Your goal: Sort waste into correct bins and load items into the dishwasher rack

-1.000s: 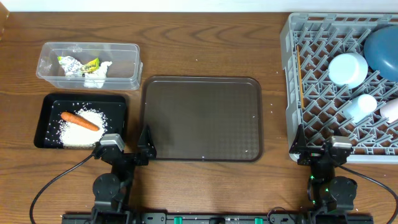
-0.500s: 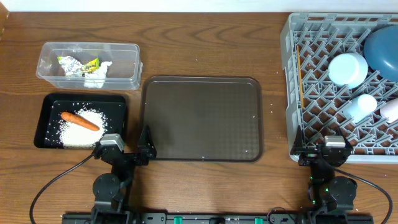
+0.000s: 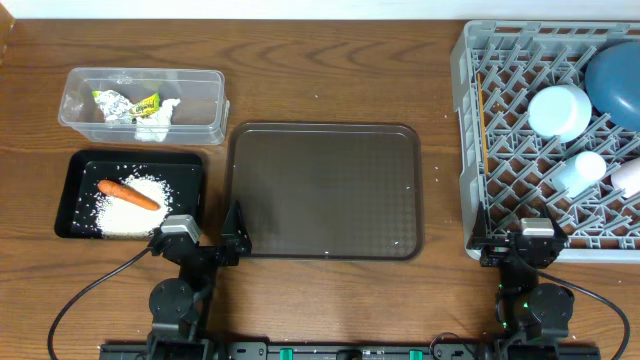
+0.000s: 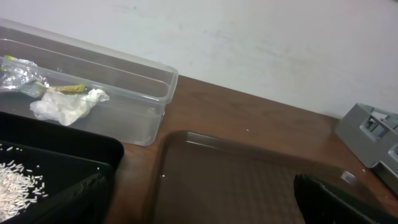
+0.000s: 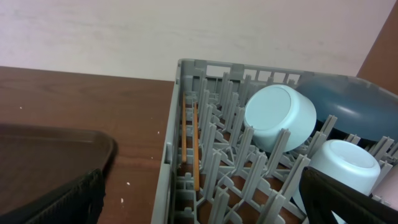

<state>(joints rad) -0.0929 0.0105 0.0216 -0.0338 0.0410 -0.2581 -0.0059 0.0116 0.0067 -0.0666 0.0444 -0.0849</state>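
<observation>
I read both jaws wide, empty — left gripper [image 3: 207, 235] lower left by the black tray [image 3: 130, 155], right gripper [image 3: 515, 243] lower right at the rack [image 3: 465, 150]. Carrot [image 3: 128, 195], rice [image 3: 125, 215] in that tray; tissue [image 3: 155, 125], wrapper [image 3: 140, 102] in clear tub [image 3: 200, 95], upper left.

At far left the tub [image 3: 203, 108] holds the tissue [image 3: 155, 123] and wrapper [image 3: 128, 102]. Just nearer lies the shallow tray [image 3: 76, 188], the carrot [image 3: 128, 195] resting on rice [image 3: 122, 216] inside. The serving tray [image 3: 325, 190] sits in the middle of the surface [image 3: 330, 70]; the rack [image 3: 470, 150] at right holds dish [image 3: 615, 78], bowl [image 3: 558, 110] and cup [image 3: 580, 170].
</observation>
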